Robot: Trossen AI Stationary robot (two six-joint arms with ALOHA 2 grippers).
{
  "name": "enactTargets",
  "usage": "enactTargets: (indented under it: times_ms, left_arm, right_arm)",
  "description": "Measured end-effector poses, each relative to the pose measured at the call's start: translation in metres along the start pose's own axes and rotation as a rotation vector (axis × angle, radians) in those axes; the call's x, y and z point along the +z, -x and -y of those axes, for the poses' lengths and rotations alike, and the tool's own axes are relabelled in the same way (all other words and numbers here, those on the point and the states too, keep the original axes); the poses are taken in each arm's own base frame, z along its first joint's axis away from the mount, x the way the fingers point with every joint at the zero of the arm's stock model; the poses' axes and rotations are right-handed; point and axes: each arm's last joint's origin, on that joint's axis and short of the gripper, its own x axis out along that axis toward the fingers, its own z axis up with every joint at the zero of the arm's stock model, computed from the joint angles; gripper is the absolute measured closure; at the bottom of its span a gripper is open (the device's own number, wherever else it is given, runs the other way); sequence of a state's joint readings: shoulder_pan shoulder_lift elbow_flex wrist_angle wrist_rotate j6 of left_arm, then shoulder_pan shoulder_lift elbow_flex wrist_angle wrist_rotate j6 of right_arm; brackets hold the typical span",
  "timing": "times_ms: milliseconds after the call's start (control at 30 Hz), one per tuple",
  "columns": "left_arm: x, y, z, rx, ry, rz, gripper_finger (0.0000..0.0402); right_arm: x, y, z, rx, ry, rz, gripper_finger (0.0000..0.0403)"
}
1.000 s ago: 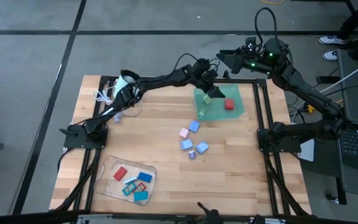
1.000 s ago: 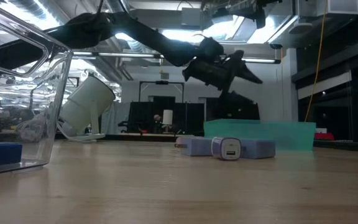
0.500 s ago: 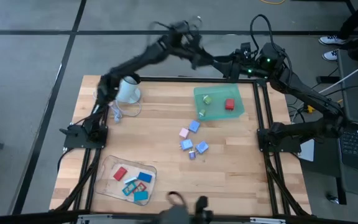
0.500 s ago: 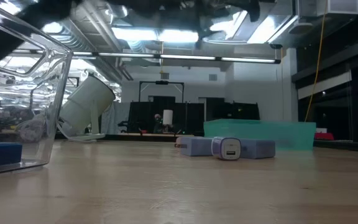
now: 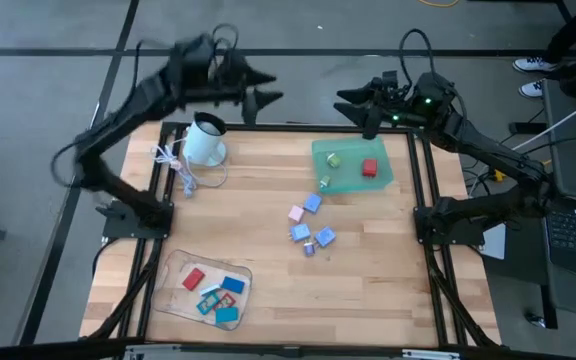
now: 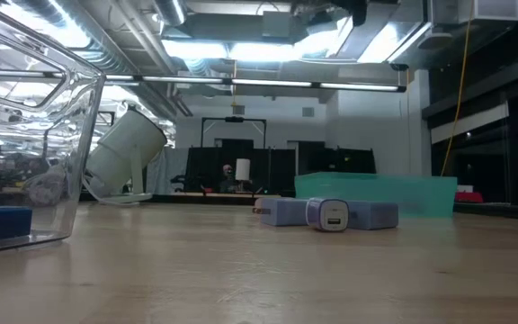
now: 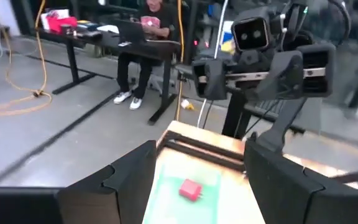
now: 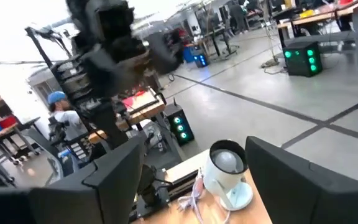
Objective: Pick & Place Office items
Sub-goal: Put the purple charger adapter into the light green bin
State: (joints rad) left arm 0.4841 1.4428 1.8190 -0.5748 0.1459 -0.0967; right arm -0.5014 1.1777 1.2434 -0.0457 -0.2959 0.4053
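My left gripper (image 5: 268, 88) hangs open high over the table's far edge, beside the white lamp, with nothing between its fingers (image 7: 201, 149). My right gripper (image 5: 350, 104) is open too and faces it from above the far edge of the teal tray (image 5: 353, 170). The tray holds a red piece (image 5: 369, 167) and a green piece (image 5: 333, 158). Another green piece (image 5: 324, 183) lies at the tray's near left edge. Several blue, pink and light blue pieces (image 5: 308, 225) lie loose mid-table. A clear container (image 5: 208, 285) at the near left holds red, blue and teal pieces.
The lamp stands on its base at the far left, with a white coiled cord (image 5: 173, 160) next to it. A black frame (image 5: 418, 170) runs around the wooden table. A person (image 7: 148, 37) sits at a desk in the room beyond.
My left gripper has risen from just over the teal tray and swung up and toward the table's far left, and now points roughly level above the far edge. The green piece stays in the tray. My right gripper has shifted slightly toward the table's left.
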Motion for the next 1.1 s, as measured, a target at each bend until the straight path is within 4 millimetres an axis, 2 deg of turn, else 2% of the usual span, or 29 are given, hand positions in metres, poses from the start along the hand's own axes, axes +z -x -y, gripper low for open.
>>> enactTargets:
  times_ms: [67,167,333,433,533,633,867,1100]
  left_arm:
    - [-0.033,0.0,0.007,0.013,0.083,0.05,0.0165]
    - [-0.096,-0.002,0.012,0.041,0.248,0.135,0.0165]
    - [-0.193,0.011,0.018,0.154,0.458,0.104,0.0167]
    - [-0.23,0.019,0.025,0.192,0.524,0.053,0.0167]
    - [-0.249,0.024,0.029,0.209,0.556,0.031,0.0167]
    - [-0.259,0.025,0.028,0.223,0.569,0.011,0.0167]
    - [-0.259,0.024,0.028,0.187,0.574,0.012,0.0167]
    - [-0.26,0.023,0.027,0.074,0.529,-0.051,0.0167]
  right_arm:
    - [-0.009,-0.008,0.0,-0.031,0.003,-0.038,0.0117]
    - [-0.027,-0.022,0.002,-0.115,0.002,-0.13,0.0117]
    - [-0.067,-0.032,-0.001,-0.262,0.034,-0.385,0.0117]
    - [-0.092,-0.034,-0.008,-0.282,0.084,-0.572,0.0117]
    - [-0.114,-0.039,-0.014,-0.287,0.093,-0.712,0.0117]
    - [-0.134,-0.046,-0.02,-0.305,0.014,-0.804,0.0117]
    - [-0.18,-0.063,-0.046,-0.375,-0.211,-0.911,0.0117]
    - [-0.228,-0.066,-0.084,-0.503,-0.403,-0.973,0.0117]
